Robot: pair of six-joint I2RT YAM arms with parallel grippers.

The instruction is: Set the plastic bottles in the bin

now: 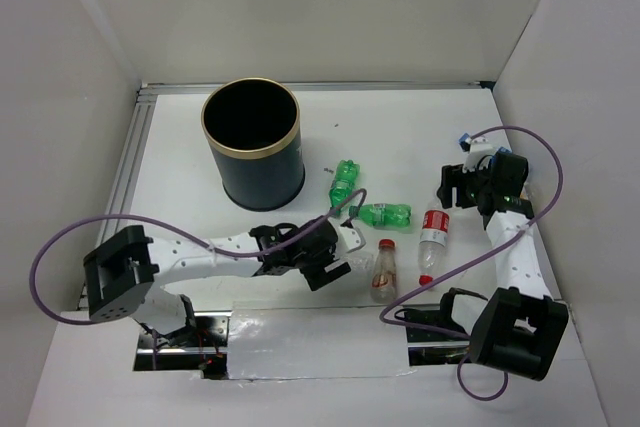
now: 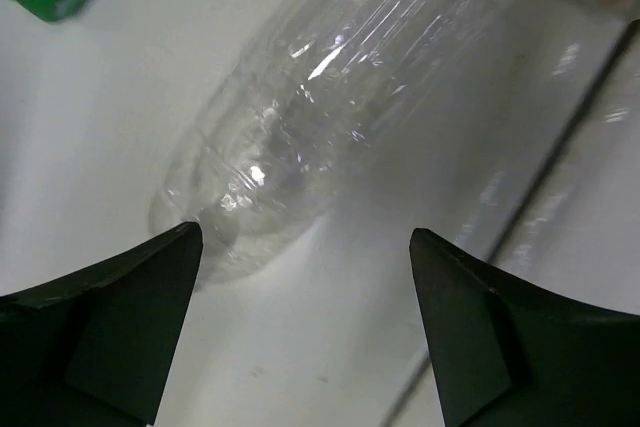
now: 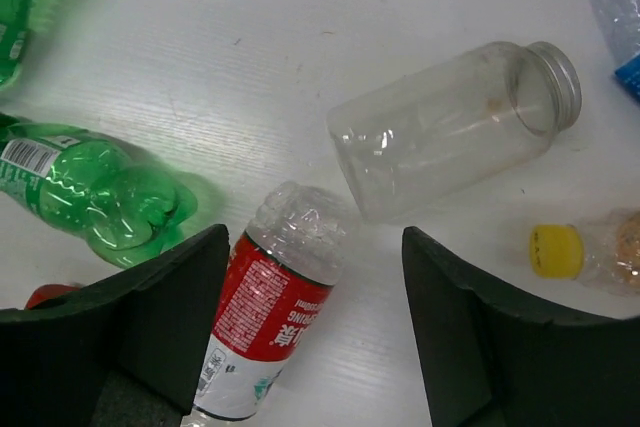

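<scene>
The clear bottle (image 2: 330, 97) is thin, glossy see-through plastic, ribbed and crinkled; a green bottle (image 3: 100, 192) is shiny translucent plastic; the bin (image 1: 262, 182) has a dark, faintly glossy wall and 1 gold, metallic-looking rim; the table (image 3: 250, 47) is white, matt, faintly grained; the fingers (image 2: 110, 327) of the left gripper (image 2: 305, 235) look like dark matt plastic.

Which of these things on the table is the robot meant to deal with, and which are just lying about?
Part of the job: bin; upper green bottle; lower green bottle; red-label bottle; red-capped bottle; clear bottle; yellow-capped bottle; capless clear jar, probably.
Just lying about: purple cable; shiny tape along the near edge.
</scene>
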